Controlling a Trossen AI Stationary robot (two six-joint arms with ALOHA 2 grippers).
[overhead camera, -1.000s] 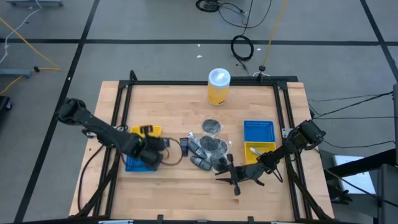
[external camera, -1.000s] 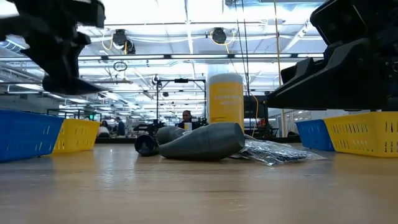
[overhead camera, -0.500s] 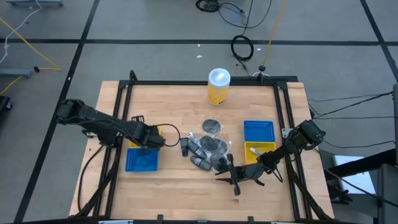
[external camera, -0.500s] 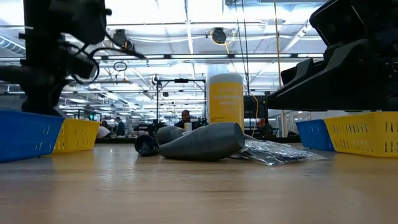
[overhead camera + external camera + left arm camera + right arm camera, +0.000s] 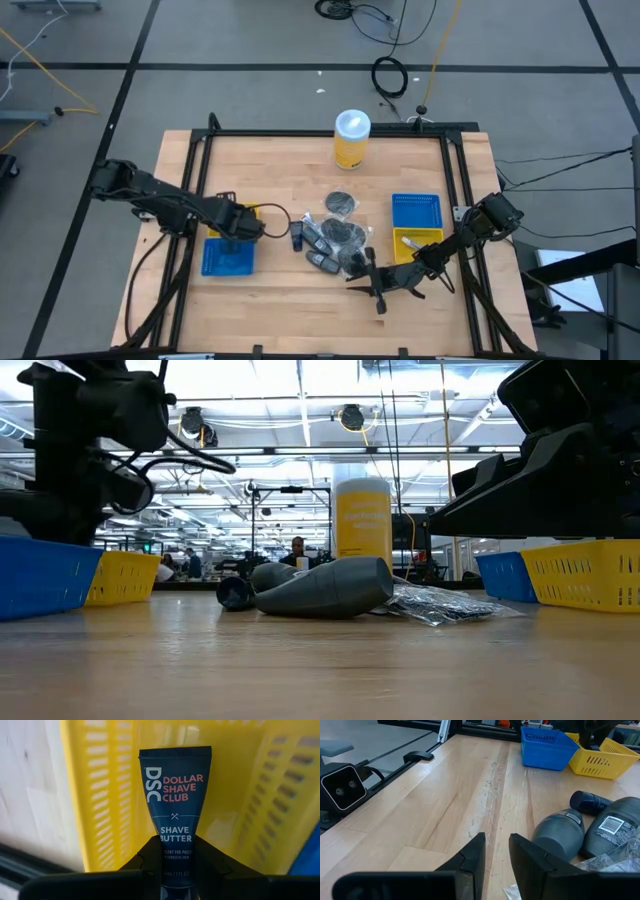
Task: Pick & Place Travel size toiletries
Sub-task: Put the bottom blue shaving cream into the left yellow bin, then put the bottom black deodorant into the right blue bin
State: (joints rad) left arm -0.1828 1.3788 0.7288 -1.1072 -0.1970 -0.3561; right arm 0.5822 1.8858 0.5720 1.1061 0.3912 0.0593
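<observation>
Table (image 5: 280, 170): wood, framed in black rail

Left trays: yellow tray (image 5: 240, 795) and blue tray (image 5: 228, 259) at 9 o'clock of the pile. Right trays (image 5: 416, 212) at 3 o'clock

Left gripper (image 5: 240, 222): a second ago over the blue tray, now swung to hang over the yellow one; fingers pinching a dark tube (image 5: 174, 805), cap end clamped, tail pointing into the tray. Judged: delivery nearly done, release next

Right gripper (image 5: 496, 851): waits low at 5 o'clock of the pile, unmoved, fingers a little apart, holding nothing

Pile (image 5: 335, 240): grey bottles, tubes and sachets at table centre, still to be moved
</observation>
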